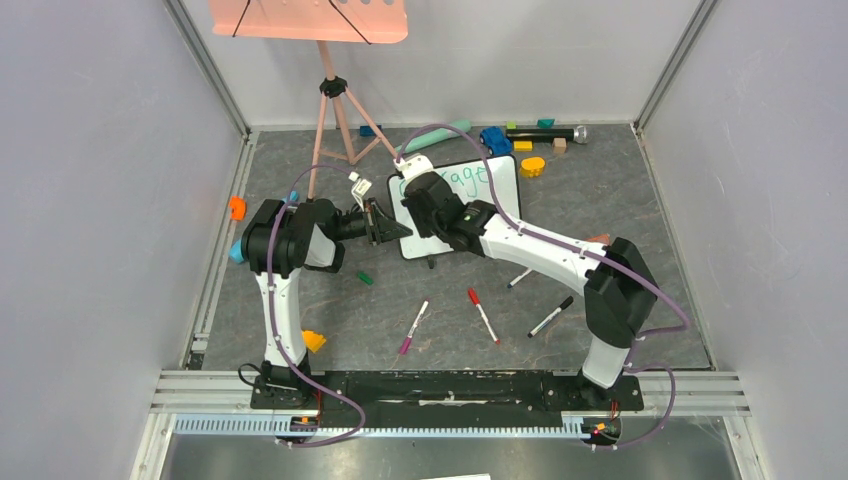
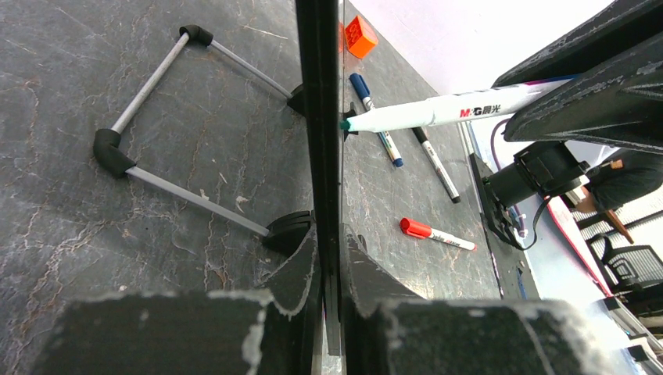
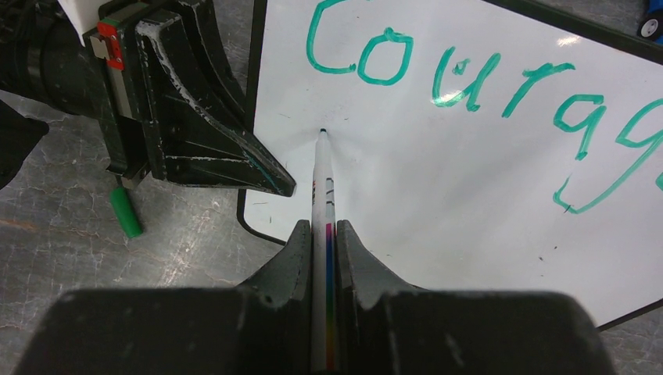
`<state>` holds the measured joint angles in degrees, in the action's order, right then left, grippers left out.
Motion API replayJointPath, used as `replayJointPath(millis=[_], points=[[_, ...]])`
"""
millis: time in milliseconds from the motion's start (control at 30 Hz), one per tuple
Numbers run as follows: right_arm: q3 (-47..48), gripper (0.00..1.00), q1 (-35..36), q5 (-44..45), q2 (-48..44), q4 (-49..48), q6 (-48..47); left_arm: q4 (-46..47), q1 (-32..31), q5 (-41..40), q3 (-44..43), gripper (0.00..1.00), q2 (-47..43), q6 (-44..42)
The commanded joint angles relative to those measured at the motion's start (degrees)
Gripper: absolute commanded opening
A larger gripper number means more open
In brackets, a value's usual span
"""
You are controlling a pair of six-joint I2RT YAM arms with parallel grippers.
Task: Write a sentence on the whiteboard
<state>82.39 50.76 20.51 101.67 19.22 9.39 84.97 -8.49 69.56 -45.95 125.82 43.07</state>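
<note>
Found whiteboard [image 1: 497, 195] propped on table [image 1: 620, 180], left rim pinched edge-on between left gripper [image 2: 330, 258] fingers, clenched tight. Saw right gripper [image 3: 323, 234] clamped on white marker [image 3: 321, 176], teal tip touching board face just below the "C". Read only top line of sentence [image 3: 477, 86]: "Courag", rest cut off by frame. Noted green cap [image 3: 125, 212] lying on table beside left fingers.

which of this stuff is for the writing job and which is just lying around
In use: small glossy white whiteboard with dark rim; teal-green handwritten letters on it; white teal-tipped marker pen.
Lying about: red-capped marker; magenta-capped marker; black-capped marker; orange block; blue toy car; salmon-pink tray on tripod.
</note>
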Motion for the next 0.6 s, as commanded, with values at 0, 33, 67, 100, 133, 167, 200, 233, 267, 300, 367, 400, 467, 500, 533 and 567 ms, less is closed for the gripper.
replayJointPath(millis=[0, 33, 67, 100, 133, 167, 200, 233, 267, 300, 367, 400, 467, 500, 533, 567], points=[[2.5, 0.00, 0.1, 2.5, 0.5, 0.1, -0.1, 4.2, -0.3, -0.3, 0.5, 0.02, -1.8, -4.9], [2.5, 0.00, 0.1, 2.9, 0.6, 0.1, -0.1, 4.2, -0.3, -0.3, 0.6, 0.02, -1.7, -4.9], [2.6, 0.00, 0.1, 3.4, 0.6, 0.4, 0.0, 4.2, -0.3, -0.3, 0.6, 0.02, -1.7, -4.9], [2.7, 0.00, 0.2, 3.9, 0.7, 0.8, 0.2, 4.2, -0.3, -0.3, 0.4, 0.02, -1.7, -4.9], [2.8, 0.00, 0.1, 4.3, 0.7, 1.2, 0.3, 4.2, -0.3, -0.3, 0.6, 0.02, -1.7, -5.0], [2.9, 0.00, 0.1, 4.8, 0.7, 1.7, 0.5, 4.2, -0.3, -0.3, 0.6, 0.02, -1.7, -4.9], [2.9, 0.00, 0.2, 5.3, 0.8, 2.0, 0.6, 4.2, -0.3, -0.3, 0.6, 0.02, -1.7, -4.9], [2.8, 0.00, 0.1, 5.6, 0.6, 2.0, 0.8, 4.3, -0.3, -0.3, 0.6, 0.02, -1.7, -4.9], [2.6, 0.00, 0.1, 5.9, 0.4, 2.2, 0.9, 4.3, -0.3, -0.4, 0.6, 0.02, -1.7, -5.0], [2.4, 0.00, 0.1, 6.1, 0.3, 2.2, 1.0, 4.2, -0.3, -0.3, 0.6, 0.02, -1.7, -5.0], [2.2, 0.00, 0.1, 6.4, 0.1, 2.2, 1.1, 4.2, -0.3, -0.3, 0.4, 0.02, -1.6, -4.9], [2.2, 0.00, 0.1, 6.5, 0.0, 2.2, 1.0, 4.3, -0.3, -0.2, 0.3, 0.02, -1.6, -4.9], [2.3, 0.00, 0.0, 6.6, 0.0, 2.3, 1.1, 4.2, -0.3, -0.2, 0.3, 0.02, -1.6, -4.8], [2.4, 0.00, 0.1, 6.6, -0.1, 2.4, 1.0, 4.2, -0.3, -0.2, 0.3, 0.02, -1.6, -4.8], [2.5, 0.00, 0.1, 6.5, -0.2, 2.3, 1.0, 4.3, -0.3, -0.2, 0.3, 0.02, -1.6, -4.8], [2.5, 0.00, 0.1, 6.5, -0.3, 2.4, 1.0, 4.2, -0.3, -0.1, 0.3, 0.02, -1.6, -4.9]])
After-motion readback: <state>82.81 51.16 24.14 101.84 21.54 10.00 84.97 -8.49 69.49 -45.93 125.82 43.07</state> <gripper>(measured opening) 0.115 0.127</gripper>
